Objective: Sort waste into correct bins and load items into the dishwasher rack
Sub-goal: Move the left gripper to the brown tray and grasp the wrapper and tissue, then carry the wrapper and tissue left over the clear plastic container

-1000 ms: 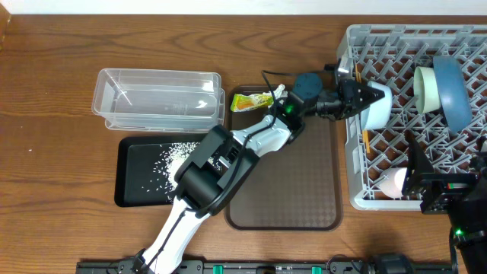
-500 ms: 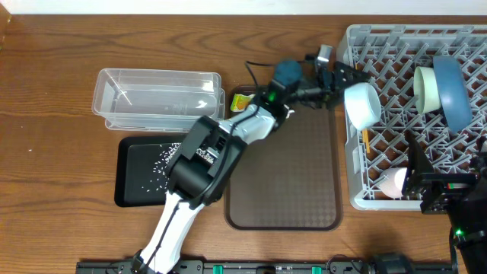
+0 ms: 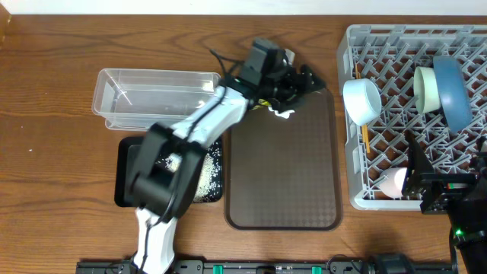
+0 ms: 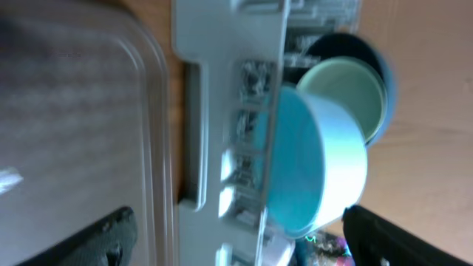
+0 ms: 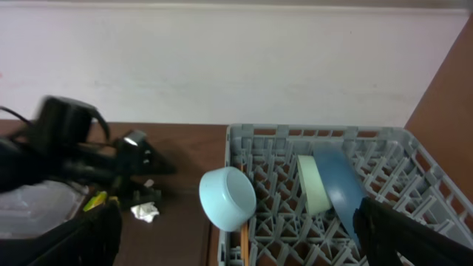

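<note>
Bowl-loading is looking done: the white bowl (image 3: pixel 361 100) is sitting in the dishwasher rack (image 3: pixel 403 38) just ahead of the left gripper (image 3: pixel 310 80), which is hovering with fingers apart and empty. Next, I judge, comes waste: dropping onto the tissue (image 5: pixel 145 213) lying close beneath it.

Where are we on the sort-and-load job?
Done: white bowl, pale-green bowl, blue bowl, pink cup and chopsticks are in the rack; rice lies on the black tray. In hand: nothing, the left gripper is open above the brown tray's far end. Left: wrapper and tissue lie unbinned by that gripper.
</note>
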Controlling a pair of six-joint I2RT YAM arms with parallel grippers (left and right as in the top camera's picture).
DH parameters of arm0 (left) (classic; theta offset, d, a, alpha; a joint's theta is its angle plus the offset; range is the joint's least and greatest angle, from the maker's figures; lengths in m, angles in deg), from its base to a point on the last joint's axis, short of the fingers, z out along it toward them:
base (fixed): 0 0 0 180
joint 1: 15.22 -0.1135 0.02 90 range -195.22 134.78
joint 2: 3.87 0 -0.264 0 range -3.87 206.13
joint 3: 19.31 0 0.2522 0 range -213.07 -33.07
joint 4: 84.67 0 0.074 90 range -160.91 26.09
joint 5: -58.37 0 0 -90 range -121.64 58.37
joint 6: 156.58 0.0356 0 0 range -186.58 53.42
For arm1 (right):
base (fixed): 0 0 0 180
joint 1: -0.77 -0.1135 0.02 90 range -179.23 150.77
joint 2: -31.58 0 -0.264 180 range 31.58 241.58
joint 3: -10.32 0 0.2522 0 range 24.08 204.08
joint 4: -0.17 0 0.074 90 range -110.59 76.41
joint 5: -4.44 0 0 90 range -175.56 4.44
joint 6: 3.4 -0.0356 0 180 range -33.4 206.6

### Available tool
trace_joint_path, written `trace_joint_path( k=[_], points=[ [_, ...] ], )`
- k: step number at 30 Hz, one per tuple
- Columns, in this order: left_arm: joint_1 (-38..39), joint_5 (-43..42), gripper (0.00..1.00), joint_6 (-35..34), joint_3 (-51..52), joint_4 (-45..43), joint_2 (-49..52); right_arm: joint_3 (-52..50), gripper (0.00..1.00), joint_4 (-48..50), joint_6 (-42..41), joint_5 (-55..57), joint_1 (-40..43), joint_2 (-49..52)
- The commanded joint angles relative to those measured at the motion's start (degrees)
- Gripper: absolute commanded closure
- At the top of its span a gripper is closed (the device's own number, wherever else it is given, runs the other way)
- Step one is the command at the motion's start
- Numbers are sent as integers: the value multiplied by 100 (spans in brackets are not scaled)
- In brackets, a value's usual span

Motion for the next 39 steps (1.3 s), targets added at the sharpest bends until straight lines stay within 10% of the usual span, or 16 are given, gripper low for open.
trace_joint_path(
  k=[1,8,27,35,39],
  points=[
    [-28,1521,9,2131,-103,935,-590,15,1,7,28,37,-15,9],
    [-24,3930,10,4070,-103,2535,-511,15,1,7,28,37,-15,9],
    [245,4614,30,6085,-101,2420,153,15,1,7,28,37,-15,9],
    [247,4629,94,6074,-105,2291,66,15,1,7,28,37,-15,9],
    [247,4629,94,5838,-120,2804,-507,15,1,7,28,37,-15,9]
  ],
)
